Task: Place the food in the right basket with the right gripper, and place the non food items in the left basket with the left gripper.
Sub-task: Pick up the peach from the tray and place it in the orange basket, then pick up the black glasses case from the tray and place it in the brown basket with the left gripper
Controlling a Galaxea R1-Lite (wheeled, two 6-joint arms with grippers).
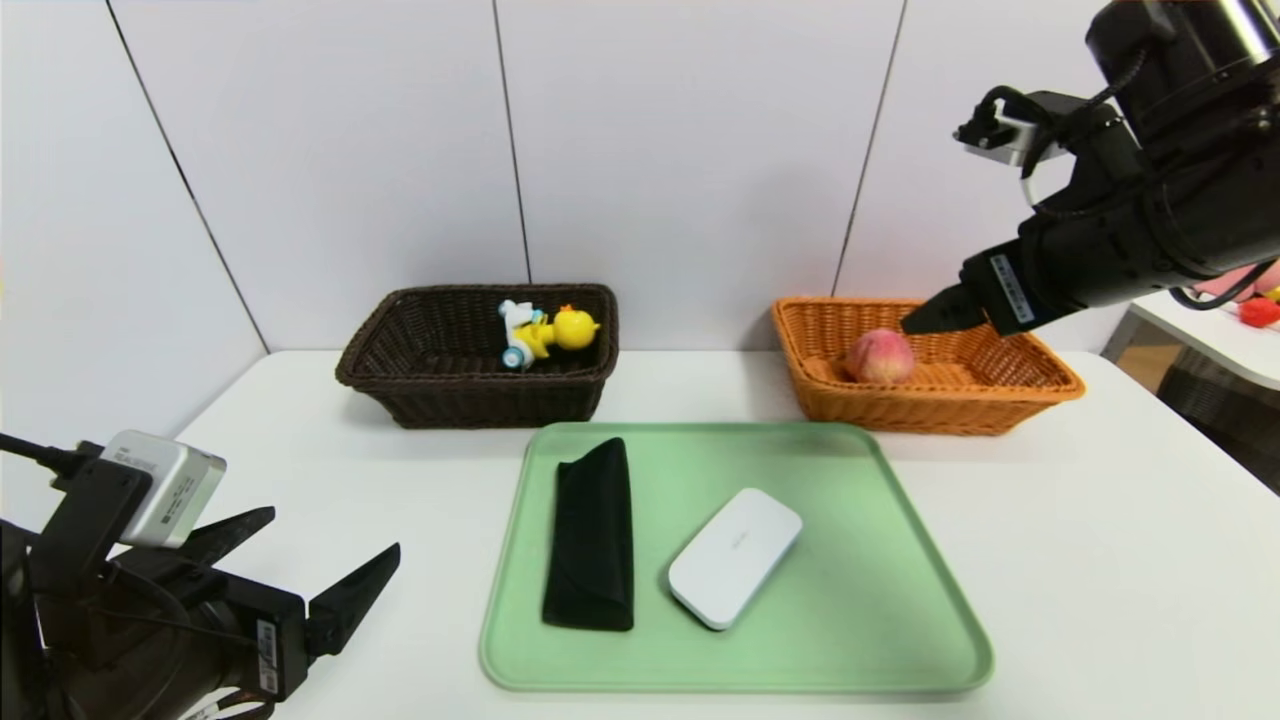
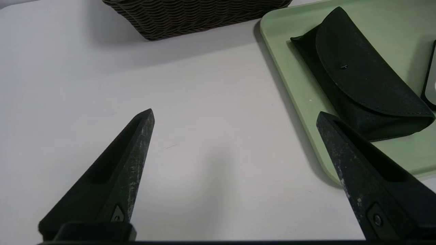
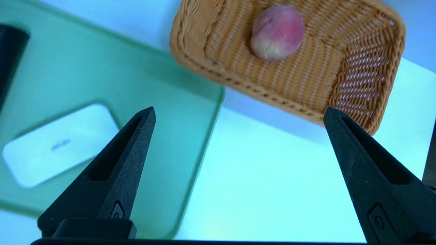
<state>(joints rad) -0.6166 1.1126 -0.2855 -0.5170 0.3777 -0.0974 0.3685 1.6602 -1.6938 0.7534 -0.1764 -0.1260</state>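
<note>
Black, soft-sided glasses case [image 1: 590, 537] lies on the green tray [image 1: 900, 600], left of the white power bank [image 1: 735, 556]: probably light and yielding, best pinched across its narrow width. My left pincer [image 1: 305, 563] waits wide apart beside the tray; my right pincer [image 3: 238, 115], equally spread and empty, hangs beyond it above the orange basket [image 1: 1040, 385].

White table [image 1: 1100, 560] bears green tray [image 1: 900, 600], two baskets [image 1: 480, 395].

White table [image 1: 1100, 560] out front, smooth and evenly lit, soft shadows only. Behind it, a pale panelled wall [image 1: 690, 150] with thin dark seams. Far right, a second white table [image 1: 1215, 345] edges in, well apart.
</note>
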